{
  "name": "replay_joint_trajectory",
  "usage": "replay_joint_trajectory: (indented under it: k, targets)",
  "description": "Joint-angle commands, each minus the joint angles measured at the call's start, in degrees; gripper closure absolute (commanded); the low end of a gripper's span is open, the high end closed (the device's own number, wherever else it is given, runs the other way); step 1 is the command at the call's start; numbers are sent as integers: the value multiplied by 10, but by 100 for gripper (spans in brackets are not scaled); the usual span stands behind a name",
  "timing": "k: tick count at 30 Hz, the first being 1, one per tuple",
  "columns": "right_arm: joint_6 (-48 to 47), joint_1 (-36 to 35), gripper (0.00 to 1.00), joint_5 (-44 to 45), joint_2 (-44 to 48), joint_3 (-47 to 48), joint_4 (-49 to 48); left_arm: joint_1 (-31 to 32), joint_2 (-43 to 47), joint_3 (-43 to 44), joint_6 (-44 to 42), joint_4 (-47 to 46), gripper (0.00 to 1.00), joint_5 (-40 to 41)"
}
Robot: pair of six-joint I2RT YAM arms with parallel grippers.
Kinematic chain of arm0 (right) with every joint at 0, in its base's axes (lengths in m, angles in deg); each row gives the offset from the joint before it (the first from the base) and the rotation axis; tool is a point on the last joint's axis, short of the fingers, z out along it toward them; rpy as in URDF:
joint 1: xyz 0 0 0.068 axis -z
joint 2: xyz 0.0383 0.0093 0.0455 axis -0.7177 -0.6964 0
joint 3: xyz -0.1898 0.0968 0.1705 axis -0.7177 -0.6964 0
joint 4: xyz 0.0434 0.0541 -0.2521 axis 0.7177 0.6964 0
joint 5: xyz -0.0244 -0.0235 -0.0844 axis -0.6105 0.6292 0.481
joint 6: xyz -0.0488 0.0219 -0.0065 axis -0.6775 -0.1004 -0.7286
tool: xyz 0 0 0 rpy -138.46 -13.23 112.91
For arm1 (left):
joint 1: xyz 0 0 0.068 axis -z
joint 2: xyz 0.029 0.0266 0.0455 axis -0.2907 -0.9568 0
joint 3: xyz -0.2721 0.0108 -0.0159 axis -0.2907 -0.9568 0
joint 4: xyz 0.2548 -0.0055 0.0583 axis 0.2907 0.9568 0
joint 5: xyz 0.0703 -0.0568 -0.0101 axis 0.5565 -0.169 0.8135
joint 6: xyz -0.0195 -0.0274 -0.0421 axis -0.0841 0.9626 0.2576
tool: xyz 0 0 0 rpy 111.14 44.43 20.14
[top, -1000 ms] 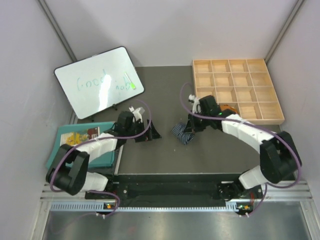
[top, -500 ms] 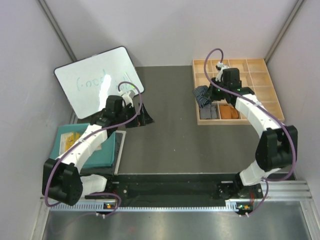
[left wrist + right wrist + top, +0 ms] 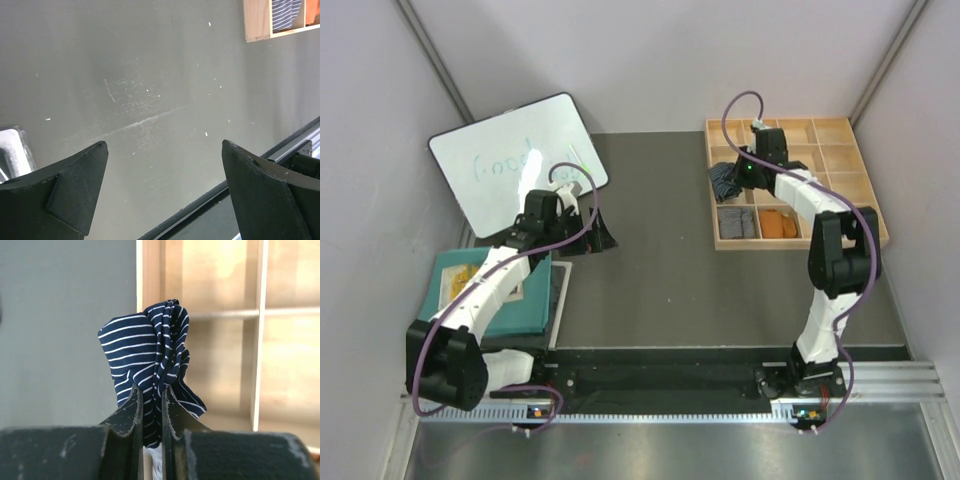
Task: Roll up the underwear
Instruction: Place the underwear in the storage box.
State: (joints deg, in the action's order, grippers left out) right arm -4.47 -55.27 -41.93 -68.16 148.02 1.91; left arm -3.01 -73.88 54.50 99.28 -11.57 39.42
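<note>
Dark grey worktop (image 3: 660, 290), white walls all round. The right gripper (image 3: 150, 395) pinches the navy striped pair (image 3: 145, 345), which hangs bunched over the left edge of the wooden tray (image 3: 800, 245) and isn't set down yet. Just nearside of it, the grey pinstriped pair (image 3: 736, 223) and the rust-orange pair (image 3: 779, 224) sit bundled in neighbouring compartments. I'd say two are done and the last is nearly home. The left gripper (image 3: 165, 190) hangs spread wide and empty. Beyond it, the whiteboard (image 3: 490, 180) shows green marker, something like "Good", with the rest covered.
</note>
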Motion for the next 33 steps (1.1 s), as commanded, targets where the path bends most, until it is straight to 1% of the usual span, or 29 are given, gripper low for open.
replay_joint_trajectory:
  k: [1,5,15,20,30,33]
  targets:
    - [21,4,100,14,-38,55,-31,-7,9,20,-20,3,1,11]
    - [34,4,100,37,-53,50,-16,-11,7,16,-22,0,1,14]
    - [50,8,100,76,-46,-12,-8,-14,4,9,-25,-7,1,17]
    - [53,11,100,59,-66,-10,-7,-17,2,10,-26,-7,1,21]
    - [38,11,100,-29,-135,40,-11,-18,0,9,-25,-11,1,15]
    - [30,11,100,-28,-142,45,4,-19,0,9,-24,-11,1,15]
